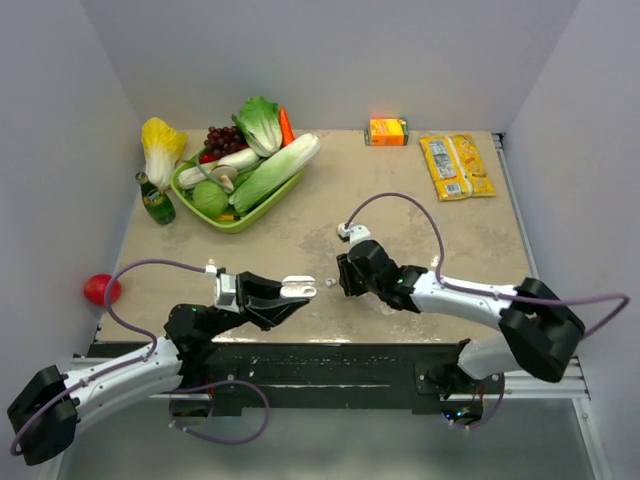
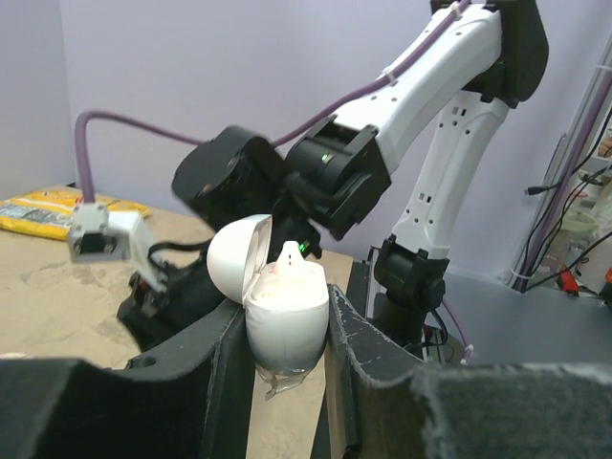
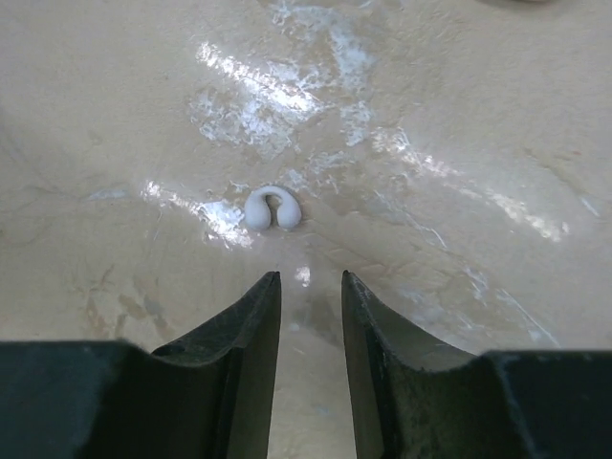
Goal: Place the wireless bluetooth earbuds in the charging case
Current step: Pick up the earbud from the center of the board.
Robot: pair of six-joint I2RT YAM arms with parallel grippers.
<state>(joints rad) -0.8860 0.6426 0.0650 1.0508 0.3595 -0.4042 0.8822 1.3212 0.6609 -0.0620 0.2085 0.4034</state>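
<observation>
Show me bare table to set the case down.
Bare: the middle stretch between the vegetable tray, orange carton and yellow packet. Crowded: the back-left corner, and the near edge, where left hand and right hand flank the earbud.

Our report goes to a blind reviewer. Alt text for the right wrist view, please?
A small white U-shaped earbud lies on the glossy beige table, just beyond the right gripper, whose dark jaws stand slightly apart and empty.
</observation>
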